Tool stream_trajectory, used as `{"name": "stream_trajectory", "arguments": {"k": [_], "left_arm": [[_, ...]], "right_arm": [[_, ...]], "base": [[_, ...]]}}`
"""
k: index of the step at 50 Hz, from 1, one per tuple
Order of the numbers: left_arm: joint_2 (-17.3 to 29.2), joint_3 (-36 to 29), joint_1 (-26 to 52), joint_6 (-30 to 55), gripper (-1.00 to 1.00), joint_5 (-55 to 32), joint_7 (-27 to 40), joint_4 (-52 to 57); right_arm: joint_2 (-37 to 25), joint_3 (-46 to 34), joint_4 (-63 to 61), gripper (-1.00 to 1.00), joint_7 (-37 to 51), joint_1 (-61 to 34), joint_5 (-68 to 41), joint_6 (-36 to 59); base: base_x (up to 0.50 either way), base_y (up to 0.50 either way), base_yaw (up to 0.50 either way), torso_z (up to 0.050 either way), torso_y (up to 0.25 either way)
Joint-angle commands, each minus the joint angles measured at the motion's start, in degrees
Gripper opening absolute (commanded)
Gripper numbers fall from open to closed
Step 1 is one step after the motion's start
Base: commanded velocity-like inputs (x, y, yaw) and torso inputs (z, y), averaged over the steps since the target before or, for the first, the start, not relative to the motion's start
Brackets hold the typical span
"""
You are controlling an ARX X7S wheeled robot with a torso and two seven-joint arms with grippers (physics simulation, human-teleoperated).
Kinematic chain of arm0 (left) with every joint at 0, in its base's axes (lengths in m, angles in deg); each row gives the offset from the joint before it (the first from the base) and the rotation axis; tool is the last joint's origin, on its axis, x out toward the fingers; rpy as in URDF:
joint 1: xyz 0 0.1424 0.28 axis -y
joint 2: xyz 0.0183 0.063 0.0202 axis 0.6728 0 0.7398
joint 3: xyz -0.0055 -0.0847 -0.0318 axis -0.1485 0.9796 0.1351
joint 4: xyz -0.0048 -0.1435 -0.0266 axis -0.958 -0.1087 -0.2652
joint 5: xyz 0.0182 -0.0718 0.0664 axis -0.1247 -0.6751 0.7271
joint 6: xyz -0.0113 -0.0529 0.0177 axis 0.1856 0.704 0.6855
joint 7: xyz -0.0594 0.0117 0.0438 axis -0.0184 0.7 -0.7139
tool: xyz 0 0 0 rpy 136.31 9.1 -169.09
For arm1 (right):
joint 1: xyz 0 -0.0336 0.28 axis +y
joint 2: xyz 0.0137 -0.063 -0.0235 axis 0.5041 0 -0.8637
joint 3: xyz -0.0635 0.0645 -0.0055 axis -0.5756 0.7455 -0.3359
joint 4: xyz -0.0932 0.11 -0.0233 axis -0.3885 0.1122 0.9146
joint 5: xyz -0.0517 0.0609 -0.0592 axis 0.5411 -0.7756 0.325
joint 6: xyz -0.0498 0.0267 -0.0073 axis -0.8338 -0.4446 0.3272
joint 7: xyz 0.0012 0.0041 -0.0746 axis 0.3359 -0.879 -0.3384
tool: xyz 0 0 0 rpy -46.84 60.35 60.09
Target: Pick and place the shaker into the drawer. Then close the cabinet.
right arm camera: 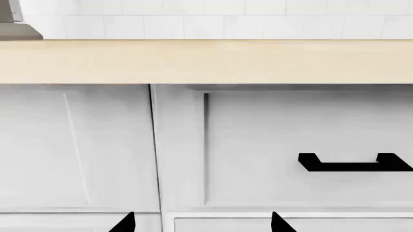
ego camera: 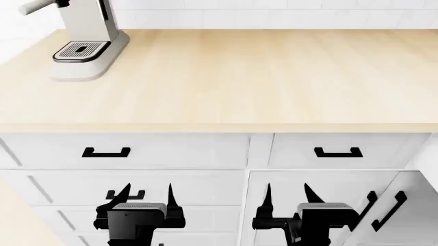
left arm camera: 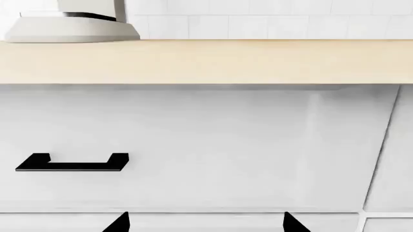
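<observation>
Below the countertop (ego camera: 226, 82) edge, left gripper (ego camera: 145, 197) and right gripper (ego camera: 287, 197), fingers apart, nothing held, raised before the white drawers (ego camera: 171, 151). Lower right, cabinet (ego camera: 393, 205) with its doors shut, vertical black handles showing. Far left on the counter, coffee machine (ego camera: 85, 38); shaker not visible.

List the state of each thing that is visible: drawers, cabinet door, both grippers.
Left top drawer: shut.
Right top drawer: shut.
Cabinet door: shut.
Left gripper: open, empty.
Right gripper: open, empty.
Coffee machine: upright on the counter.
</observation>
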Motion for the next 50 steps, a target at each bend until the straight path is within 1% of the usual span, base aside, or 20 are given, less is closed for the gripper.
{"name": "stream_trajectory", "arguments": {"k": [1, 9, 17, 19, 20, 22, 24, 26, 27, 29, 31, 33, 34, 36, 37, 38, 39, 44, 47, 50], "left_arm": [[1.0, -1.1, -0.1, -0.7, 1.0, -1.1, 0.4, -1.7], [2.5, -1.9, -0.3, -1.1, 1.0, -4.3, 0.9, -3.2], [3.1, -3.6, -0.3, -2.3, 1.0, -2.2, 3.6, -2.6], [2.8, -2.7, 1.3, 6.1, 1.0, -7.2, 2.9, 4.0], [2.9, -2.7, 3.9, 13.9, 1.0, -10.4, 2.5, 9.5], [2.9, -2.0, 12.5, 25.8, 1.0, -16.5, 3.0, 18.3], [2.1, -0.3, 28.8, 38.7, 1.0, -22.8, 5.9, 24.9], [0.9, 1.5, 46.0, 47.2, 1.0, -26.5, 9.7, 22.3], [0.5, 1.9, 54.6, 49.1, 1.0, -27.4, 11.6, 17.8], [0.4, 1.3, 71.8, 48.0, 1.0, -27.1, 14.0, 5.4], [0.4, -0.1, 89.0, 41.6, 1.0, -25.7, 14.1, -11.4], [0.3, -3.2, 106.2, 32.3, 1.0, -23.3, 10.9, -28.6], [0.1, -5.9, 114.8, 25.4, 1.0, -23.1, 8.9, -37.2], [0.0, -17.2, 127.8, 12.9, 1.0, -32.5, 7.0, -54.4], [0.0, -18.4, 128.9, 13.5, 1.0, -33.6, 8.6, -63.0], [0.0, -17.7, 129.4, 15.2, 1.0, -31.9, 9.0, -71.6], [0.0, -17.3, 129.8, 17.0, 1.0, -29.3, 8.6, -75.0], [0.0, -15.0, 131.6, 22.1, 1.0, -22.5, 7.0, -75.0], [0.0, -16.2, 131.9, 25.3, 1.0, -23.1, 7.0, -75.0], [0.0, -20.4, 131.7, 27.3, 1.0, -26.7, 6.6, -75.0]], "right_arm": [[-0.8, -0.4, -0.2, 1.0, 1.2, 0.3, -2.0, 0.0], [-2.6, -1.2, -0.3, 1.0, 3.0, 1.8, -3.6, -0.5], [-3.9, -2.0, -2.0, 1.0, 4.2, 1.9, -3.9, 2.5], [-4.5, -0.2, -9.2, 1.0, 5.8, 0.7, -5.2, 8.4], [-5.2, 1.1, -15.6, 1.0, 6.3, -2.2, -6.9, 14.8], [-7.6, 3.3, -26.7, 1.0, 8.7, -13.9, -9.1, 30.5], [-10.7, 4.3, -32.7, 1.0, 10.2, -31.0, -12.4, 47.7], [-12.7, 1.0, -25.7, 1.0, 11.0, -48.2, -12.7, 64.9], [-13.9, -3.3, -18.2, 1.0, 10.7, -56.8, -11.1, 72.4], [-13.8, -9.3, -1.3, 1.0, 8.4, -74.0, -8.8, 67.3], [-11.8, -15.1, 15.9, 1.0, 4.7, -91.2, -5.8, 55.1], [-6.8, -17.8, 33.0, 1.0, 1.7, -108.4, -3.4, 38.5], [-5.4, -16.1, 41.6, 1.0, 0.6, -117.0, -0.6, 33.2], [-4.3, -9.0, 58.8, 1.0, -2.1, -134.2, 8.2, 36.1], [-3.8, -6.4, 67.4, 1.0, -3.1, -135.0, 11.4, 37.0], [-3.6, -4.8, 67.6, 1.0, -4.0, -135.0, 13.5, 38.0], [-3.4, -4.0, 67.7, 1.0, -4.7, -135.0, 14.8, 38.6], [-3.3, -2.7, 66.5, 1.0, -5.8, -135.0, 15.9, 40.2], [-3.2, -3.0, 66.9, 1.0, -7.4, -135.0, 16.6, 40.4], [-3.2, -2.8, 66.9, 1.0, -7.6, -135.0, 16.5, 39.8]], "base": [[0.0, 0.0, 0.0, 0.0, 0.0], [0.0, 0.5, 0.0, 0.0, 0.0], [0.0, 0.5, 0.0, 0.0, 0.0], [0.0, 0.5, 0.0, 0.0, 0.0], [0.0, 0.5, 0.0, 0.0, 0.0], [0.0, 0.05, 0.0, 0.0, 0.0], [0.0, 0.0, 0.0, 0.0, 0.0], [0.0, 0.0, 0.0, 0.0, 0.0], [0.0, 0.0, 0.0, 0.0, 0.0], [0.0, 0.0, 0.0, 0.0, 0.0], [0.0, 0.0, 0.0, 0.0, 0.0], [0.0, 0.0, 0.0, 0.0, 0.0], [0.0, 0.0, 0.0, 0.0, 0.0], [0.0, 0.0, 0.0, 0.0, 0.0], [0.0, 0.0, 0.0, 0.0, 0.0], [0.0, 0.0, 0.0, 0.0, 0.0], [0.0, 0.0, 0.0, 0.0, 0.0], [0.0, 0.0, 0.0, 0.0, 0.0], [0.0, 0.0, 0.0, 0.0, 0.0], [0.0, 0.0, 0.0, 0.0, 0.0]]}}
